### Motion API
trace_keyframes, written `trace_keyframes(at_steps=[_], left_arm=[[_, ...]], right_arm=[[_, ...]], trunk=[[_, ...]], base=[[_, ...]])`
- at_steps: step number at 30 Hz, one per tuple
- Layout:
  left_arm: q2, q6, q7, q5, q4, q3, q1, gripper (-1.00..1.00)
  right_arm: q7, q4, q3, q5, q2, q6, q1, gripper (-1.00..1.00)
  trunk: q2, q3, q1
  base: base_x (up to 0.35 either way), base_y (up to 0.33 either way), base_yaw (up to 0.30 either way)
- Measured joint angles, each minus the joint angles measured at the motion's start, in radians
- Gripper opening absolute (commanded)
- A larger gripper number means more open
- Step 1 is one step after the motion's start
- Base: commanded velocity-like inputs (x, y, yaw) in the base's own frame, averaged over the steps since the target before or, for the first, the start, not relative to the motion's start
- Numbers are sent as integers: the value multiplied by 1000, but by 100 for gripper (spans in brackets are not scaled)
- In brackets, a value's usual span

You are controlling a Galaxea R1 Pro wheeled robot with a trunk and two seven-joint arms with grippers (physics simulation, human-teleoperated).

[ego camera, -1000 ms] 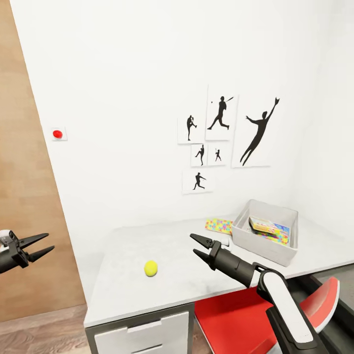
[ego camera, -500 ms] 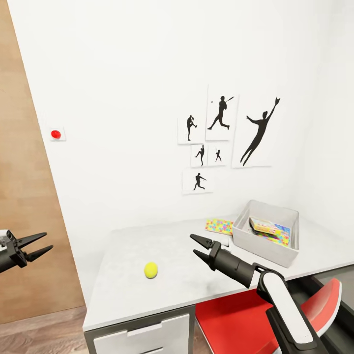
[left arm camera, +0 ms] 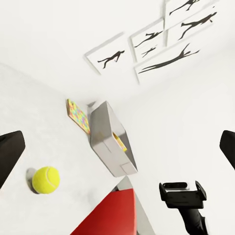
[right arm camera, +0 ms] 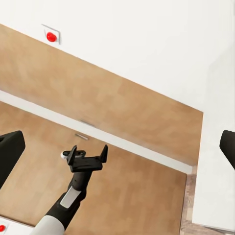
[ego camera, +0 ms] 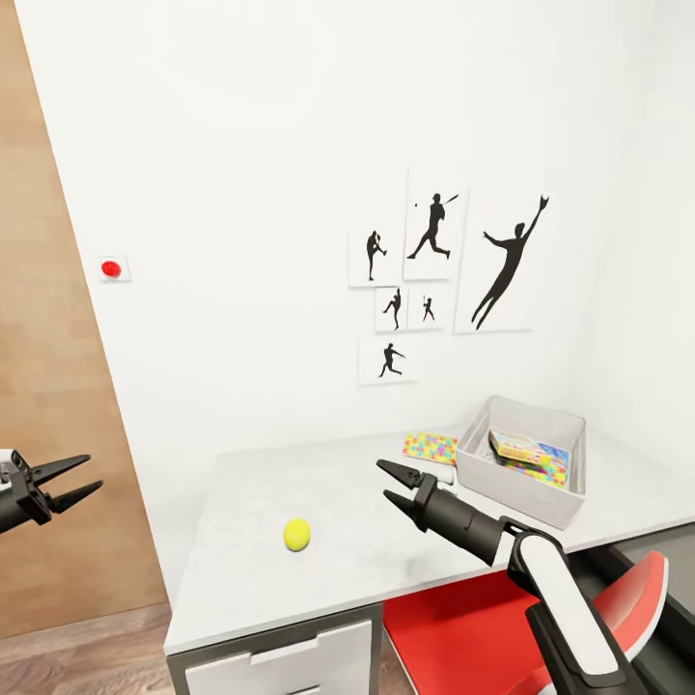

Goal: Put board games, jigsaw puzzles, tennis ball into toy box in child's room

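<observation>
I'm looking at the table (ego camera: 405, 569), its pale top running under my right gripper (ego camera: 391, 485), with white drawers below the front edge. The brown door (ego camera: 48, 434) stands behind my left gripper (ego camera: 85, 477), which hangs off the table's end over the floor. A red chair (ego camera: 473, 632) sits tucked under the table, below my right forearm. The toy box (ego camera: 516, 487) rests on the tabletop just beyond and to the outer side of my right gripper; inside it I see a board game (ego camera: 526, 449) lying tilted on a colourful patterned panel. A jigsaw puzzle (ego camera: 430, 447) lies flat on the table just past my right fingertips, touching or nearly touching the box's near end. The baseball prints (ego camera: 439, 275) hang on the wall above it. The tennis ball (ego camera: 296, 534) sits alone on the table between my two grippers, nearer the right one and apart from both. Both grippers are released, jaws spread, holding nothing. A small red wall dot (ego camera: 111, 268) is high above my left gripper.
</observation>
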Motion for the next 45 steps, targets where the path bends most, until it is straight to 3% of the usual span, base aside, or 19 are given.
trace_keyframes(at_steps=[3, 5, 9, 13, 24, 26, 30, 45], left_arm=[[5, 18, 0, -3, -13, -3, 0, 100], [21, 56, 0, -5, -32, -9, 0, 100], [51, 114, 1, -5, -53, -15, 0, 100], [61, 135, 1, -5, -59, -16, 0, 100], [64, 146, 1, -5, -63, -25, 0, 100], [63, 147, 0, -5, -63, -58, 0, 100], [63, 147, 0, -5, -63, -74, 0, 100], [63, 147, 0, -5, -63, -81, 0, 100]], right_arm=[[2, 0, -2, -1, -1, 5, 0, 100], [2, 1, -2, -1, -1, 7, 0, 100], [3, 1, -3, -1, -1, 10, 0, 100], [4, 1, -3, 0, 0, 11, 0, 100], [5, 0, -3, 1, -1, 10, 2, 100], [6, 1, -3, 1, -1, 10, 2, 100], [6, 1, -3, 1, -1, 10, 2, 100], [4, 1, -4, -1, -1, 7, 9, 100]], trunk=[[0, 0, 0], [0, 0, 0], [28, 12, -15], [56, 25, -31], [133, 60, -73], [147, 66, -80], [175, 78, -96], [280, 125, -153]], base=[[0, 0, 0], [0, 0, 0], [0, 0, 0], [0, 0, 0], [0, 0, 0], [0, 0, 0], [0, 0, 0], [0, 0, 0]])
